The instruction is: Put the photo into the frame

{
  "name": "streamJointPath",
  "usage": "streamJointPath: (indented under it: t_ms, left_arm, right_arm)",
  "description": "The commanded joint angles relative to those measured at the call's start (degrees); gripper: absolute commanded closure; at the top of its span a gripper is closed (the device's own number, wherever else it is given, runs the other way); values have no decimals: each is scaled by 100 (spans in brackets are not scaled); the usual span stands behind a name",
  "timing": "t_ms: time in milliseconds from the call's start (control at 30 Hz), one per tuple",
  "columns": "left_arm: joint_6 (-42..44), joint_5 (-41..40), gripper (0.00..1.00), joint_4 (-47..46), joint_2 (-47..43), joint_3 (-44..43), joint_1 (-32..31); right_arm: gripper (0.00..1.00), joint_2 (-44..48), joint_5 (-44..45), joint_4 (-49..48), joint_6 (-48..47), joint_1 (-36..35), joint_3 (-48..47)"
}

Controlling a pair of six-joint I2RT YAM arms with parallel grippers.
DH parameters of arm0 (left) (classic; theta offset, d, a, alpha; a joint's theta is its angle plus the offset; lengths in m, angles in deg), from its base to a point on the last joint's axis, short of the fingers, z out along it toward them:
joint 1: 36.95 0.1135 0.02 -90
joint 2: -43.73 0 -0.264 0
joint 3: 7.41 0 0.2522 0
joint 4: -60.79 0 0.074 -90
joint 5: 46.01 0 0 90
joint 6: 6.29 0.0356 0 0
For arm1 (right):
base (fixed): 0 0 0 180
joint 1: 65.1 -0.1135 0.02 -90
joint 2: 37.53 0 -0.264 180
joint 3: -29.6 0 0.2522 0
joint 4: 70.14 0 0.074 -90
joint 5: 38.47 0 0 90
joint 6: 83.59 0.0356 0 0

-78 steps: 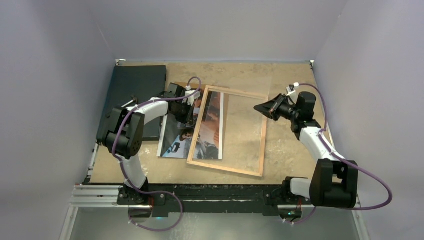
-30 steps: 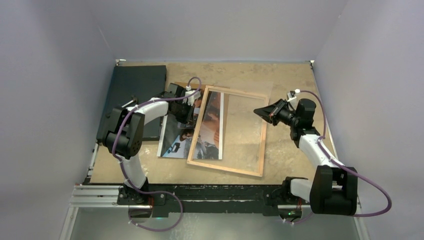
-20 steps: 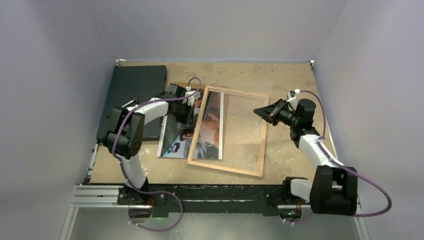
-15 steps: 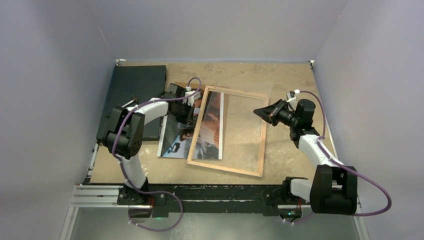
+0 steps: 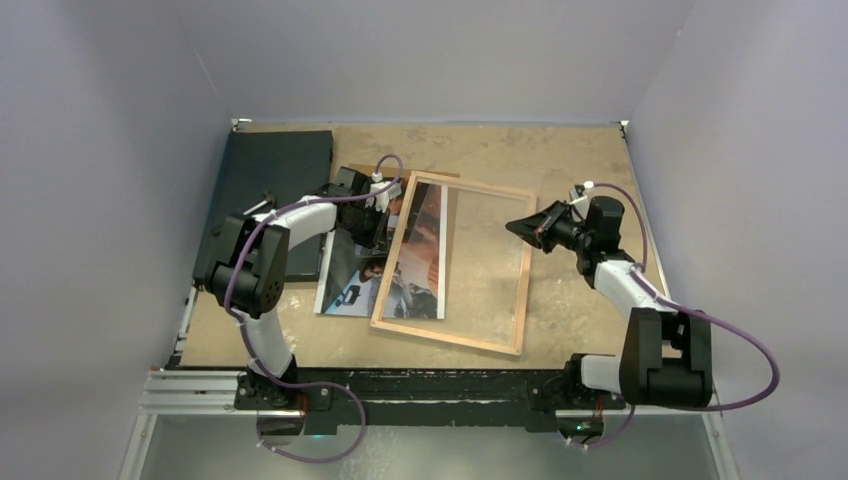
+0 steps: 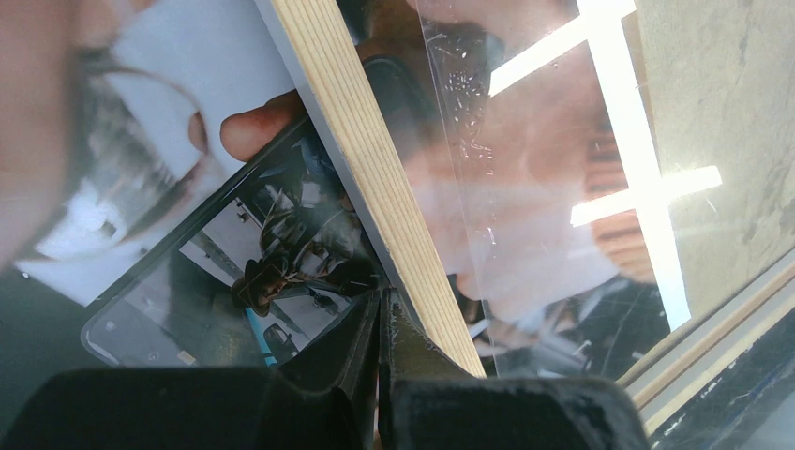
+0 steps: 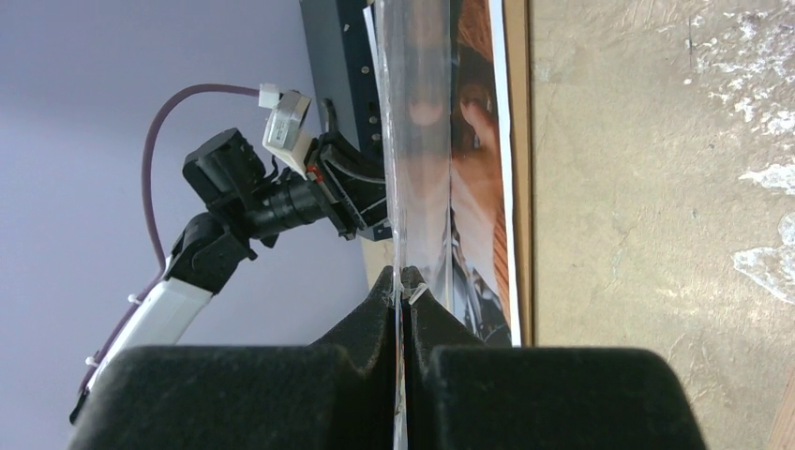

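The frame (image 5: 446,336) lies back up mid-table, its wooden rail (image 6: 364,159) crossing the left wrist view. The photo (image 5: 350,275) lies flat, its right part under the frame's left side and its left part sticking out; the print (image 6: 169,187) fills the left wrist view. My left gripper (image 5: 382,236) is shut, its tips (image 6: 380,305) down on the photo against the rail's outer edge. My right gripper (image 5: 512,224) is shut on the edge of a clear pane (image 7: 412,141), pinched between the fingers (image 7: 401,277) and seen edge-on over the frame's right half.
A flat black board (image 5: 265,190) lies at the back left, partly under the left arm. A brown strip (image 7: 518,169) shows beside the photo's white border. The sandy table top (image 5: 580,300) is bare to the right of the frame. Grey walls close in on three sides.
The right gripper has come down with the clear pane, and the frame has slid slightly left with it. The left gripper has stayed put on the photo.
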Motion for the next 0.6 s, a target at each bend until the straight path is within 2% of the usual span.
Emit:
streamJointPath:
  t_ms: [0, 567]
  left_arm:
    - [5, 167, 100, -112, -97, -19, 17]
    - [37, 176, 100, -181, 65, -101, 15]
  right_arm:
    - [100, -141, -132, -53, -212, -37, -363]
    - [100, -604, -323, -311, -252, -37, -537]
